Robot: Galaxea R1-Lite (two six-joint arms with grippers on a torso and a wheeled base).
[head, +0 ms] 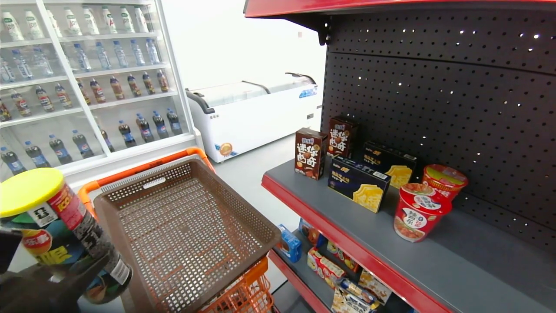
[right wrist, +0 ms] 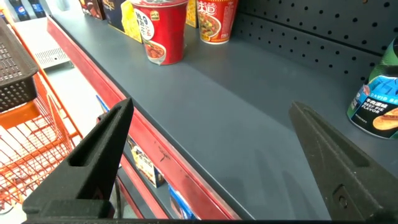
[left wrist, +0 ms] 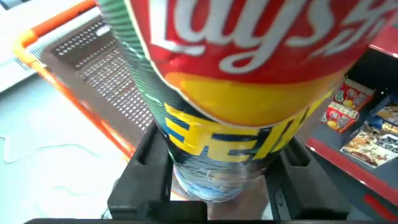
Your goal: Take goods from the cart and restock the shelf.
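Left gripper [left wrist: 217, 177] clamps chips can [head: 56, 221] (basket [head: 182, 226] empty, prob. last item); we've yet to shelve it. Right gripper [right wrist: 211, 109] agape.

The grey shelf [head: 456, 261] carries two brown boxes [head: 310, 153], two dark boxes [head: 359, 183], two red noodle cups [head: 419, 211] and a green can [right wrist: 379, 102].

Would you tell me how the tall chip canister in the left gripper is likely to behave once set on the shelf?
The chip canister is tall and narrow, so it would probably tip if set down tilted. Its round, glossy wall may slip in the left gripper and would likely roll on the shelf if it fell.
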